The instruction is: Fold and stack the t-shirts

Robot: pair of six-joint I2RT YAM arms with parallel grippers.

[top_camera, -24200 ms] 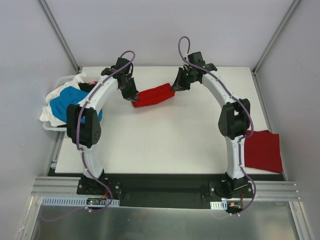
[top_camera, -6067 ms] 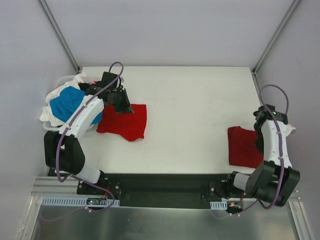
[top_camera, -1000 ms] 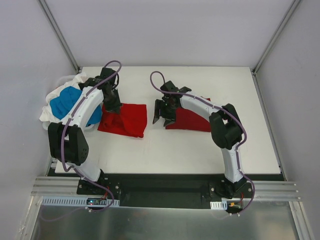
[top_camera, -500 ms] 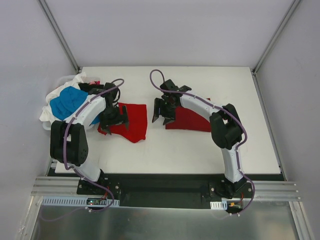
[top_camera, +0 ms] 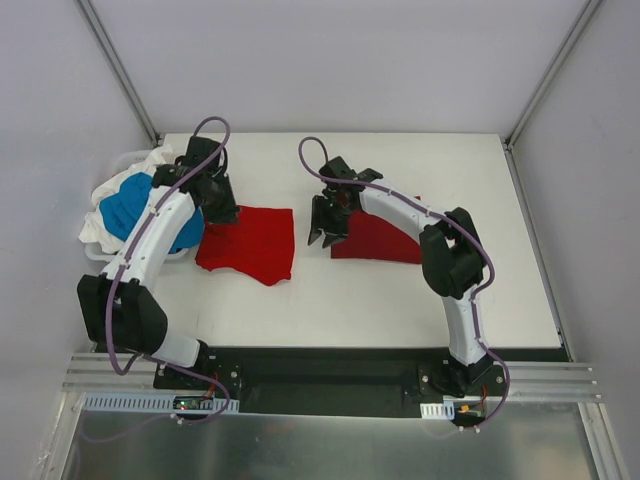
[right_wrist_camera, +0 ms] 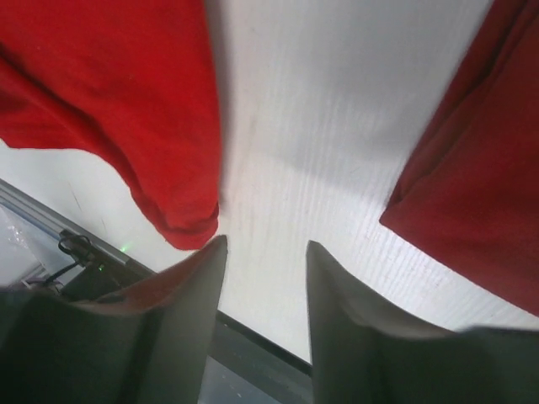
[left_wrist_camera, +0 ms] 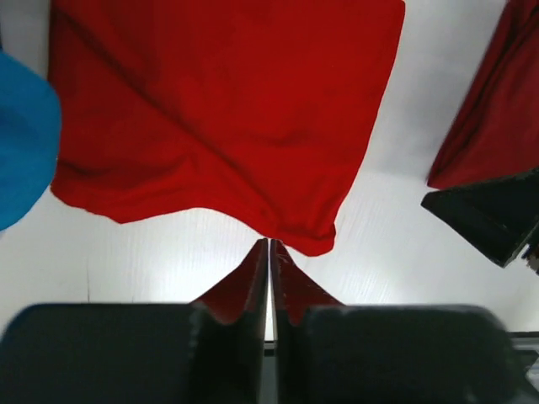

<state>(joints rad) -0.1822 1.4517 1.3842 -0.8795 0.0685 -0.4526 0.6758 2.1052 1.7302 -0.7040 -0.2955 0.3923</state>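
Red cloth lies in two places on a white table (top_camera: 400, 300), seen from above. One red t-shirt (top_camera: 248, 246), folded to a rough square, lies flat on the left half. The left gripper (top_camera: 218, 208) is at its far left corner. In the left wrist view its jaws are pressed together with nothing between them; whether they touch the cloth cannot be told. A second red t-shirt (top_camera: 385, 240), also folded, lies near the middle of the table, with a strip of bare table between it and the first. The right gripper (top_camera: 325, 228) is just beside its left edge, jaws apart over that bare strip, holding nothing. At the table's left edge, a blue t-shirt (top_camera: 135, 205) lies heaped on a white t-shirt (top_camera: 100, 235).
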